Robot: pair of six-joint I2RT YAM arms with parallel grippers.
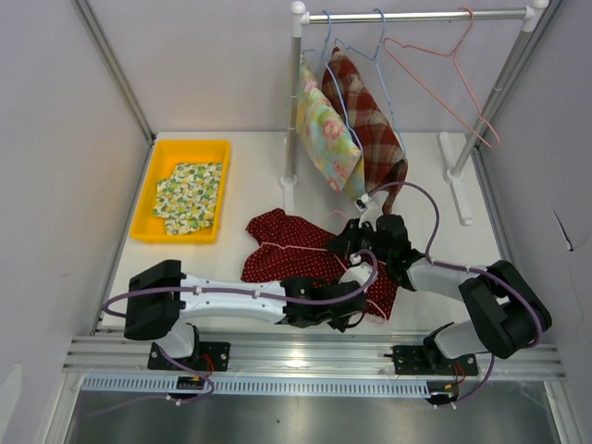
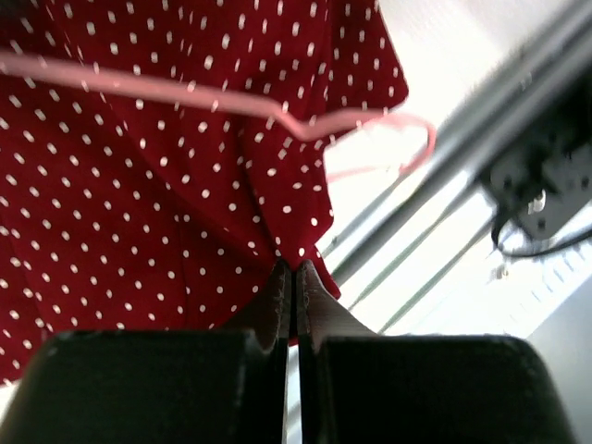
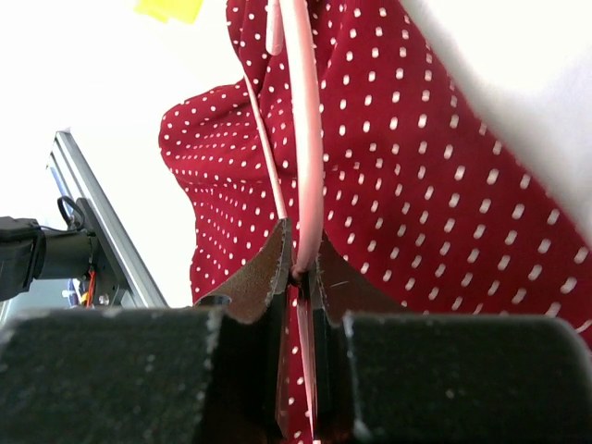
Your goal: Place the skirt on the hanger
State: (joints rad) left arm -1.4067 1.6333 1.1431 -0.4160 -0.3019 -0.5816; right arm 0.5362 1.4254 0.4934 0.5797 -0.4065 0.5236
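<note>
The red white-dotted skirt [image 1: 287, 259] lies crumpled on the white table in front of the arms. It also shows in the left wrist view [image 2: 139, 185] and the right wrist view [image 3: 416, 185]. A pink wire hanger [image 2: 277, 116] lies across it, its hook past the skirt's edge. My left gripper [image 1: 356, 314] [image 2: 294, 266] is shut on the skirt's near hem by its corner. My right gripper [image 1: 350, 242] [image 3: 301, 245] is shut on the hanger's wire [image 3: 308, 139] over the skirt.
A yellow tray [image 1: 215, 148] at the back left holds a floral cloth [image 1: 188, 196]. A clothes rack [image 1: 407, 16] at the back carries a floral and a plaid garment on blue hangers and one bare pink hanger [image 1: 453, 74]. A metal rail [image 1: 305, 356] runs along the near edge.
</note>
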